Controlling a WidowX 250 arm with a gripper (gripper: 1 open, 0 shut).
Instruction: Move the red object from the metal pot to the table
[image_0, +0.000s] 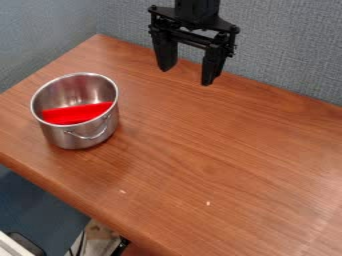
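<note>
The jaws (187, 58) stand wide open, holding nothing. Reaching between eight and nine o'clock, they may strike the rim of the metal pot (76, 108) and tip it.

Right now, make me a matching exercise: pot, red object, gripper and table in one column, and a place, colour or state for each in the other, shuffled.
1. pot
2. red object
3. gripper
4. table

A. open, above the table's far part
B. reddish-brown wood grain
C. shiny steel, upright
D. inside the pot

Pairs: 1-C, 2-D, 3-A, 4-B
</note>
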